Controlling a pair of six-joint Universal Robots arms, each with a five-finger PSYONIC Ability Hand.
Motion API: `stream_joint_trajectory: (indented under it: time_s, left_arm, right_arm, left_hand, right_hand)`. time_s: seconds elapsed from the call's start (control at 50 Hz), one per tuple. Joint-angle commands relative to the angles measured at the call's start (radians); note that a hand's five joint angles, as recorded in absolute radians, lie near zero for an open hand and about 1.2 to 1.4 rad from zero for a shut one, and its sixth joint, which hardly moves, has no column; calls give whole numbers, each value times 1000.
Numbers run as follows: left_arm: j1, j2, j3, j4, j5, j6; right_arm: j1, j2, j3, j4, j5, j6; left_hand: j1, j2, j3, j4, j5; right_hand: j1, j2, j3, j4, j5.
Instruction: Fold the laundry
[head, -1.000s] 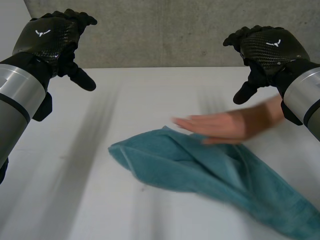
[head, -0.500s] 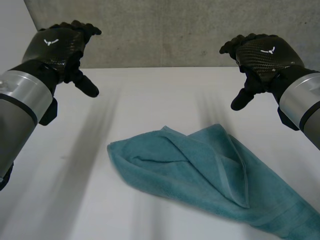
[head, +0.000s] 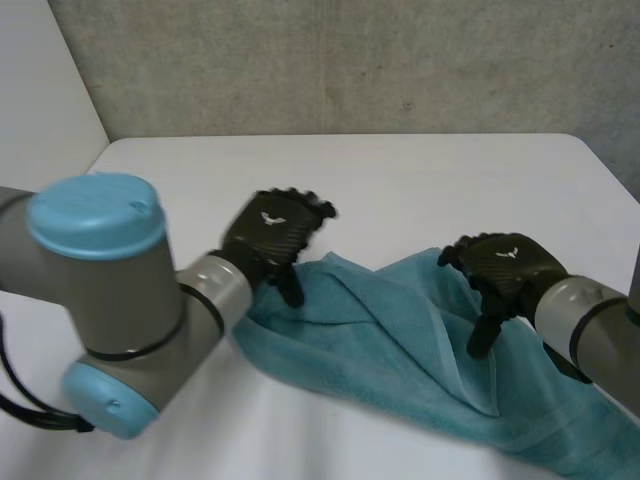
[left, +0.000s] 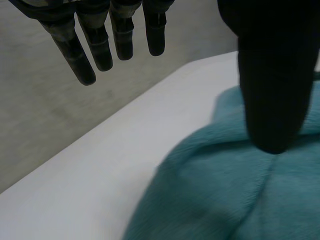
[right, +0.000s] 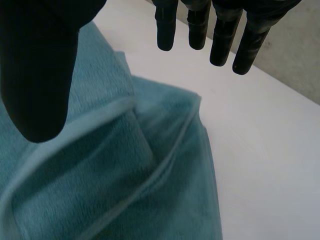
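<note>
- One teal towel lies crumpled on the white worktop, toward 5 o'clock.
- Left hand, fingers spread open, is over its 9 o'clock end.
- Right hand, open too, holds nothing above its middle.

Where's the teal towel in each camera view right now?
Head view: towel crumpled, left hand at one end, right hand over its middle.
Left wrist view: towel under the left hand's thumb.
Right wrist view: towel under the right hand's thumb.
Shared landmark: the white table beside the towel.
</note>
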Motion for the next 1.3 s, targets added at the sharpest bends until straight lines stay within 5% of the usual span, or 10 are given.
stream_joint_trajectory:
  time_s: [0.02, 0.36, 0.44, 0.54, 0.78, 0.82, 0.86, 0.9, 1.3]
  left_arm:
    - [-78, -145, 95, 46, 107, 79]
    - [-149, -358, 258, 47, 135, 125]
    - [-151, -374, 282, 46, 133, 127]
    - [-149, -363, 302, 56, 122, 127]
    - [-141, -133, 183, 147, -31, 174]
    - [-141, -108, 161, 171, -16, 185]
    - [-141, -107, 149, 200, 10, 193]
    - [-141, -122, 154, 216, 27, 191]
    - [-171, -364, 239, 184, 234, 193]
  right_arm:
    - [-119, -29, 123, -105, -23, -2]
    - [-201, -43, 140, -124, -35, -22]
    - [-202, -41, 140, -124, -41, -22]
    - [-230, -41, 136, -124, -61, -22]
    - [-294, -41, 76, -119, -72, -6]
    - [-296, -38, 63, -114, -79, -3]
    - [-294, -31, 57, -111, -89, -2]
    - [-294, -31, 60, -111, -93, -2]
    - [-304, -25, 100, -125, -102, -9]
  left_hand:
    - [67, 67, 70, 66, 61]
    - [369, 370, 372, 368, 363]
    - [563, 564, 566, 562, 557]
    - [1121, 1121, 1123, 1119, 1114]
    - [1121, 1121, 1123, 1119, 1114]
    - [1121, 1121, 1123, 1119, 1114]
    - [486, 487, 489, 485, 480]
    - [299, 300, 302, 298, 293]
    - [290, 291, 293, 289, 284]
  right_hand:
    - [32, 18, 23, 7, 6]
    - [29, 15, 20, 4, 3]
    - [26, 12, 17, 1, 0]
    - [26, 12, 17, 1, 0]
    - [-6, -20, -15, -32, -33]
    - [-1, -14, -9, -26, -27]
    - [2, -11, -6, -23, -24]
    - [0, -14, -9, -26, -27]
    - [-9, -23, -18, -35, -36]
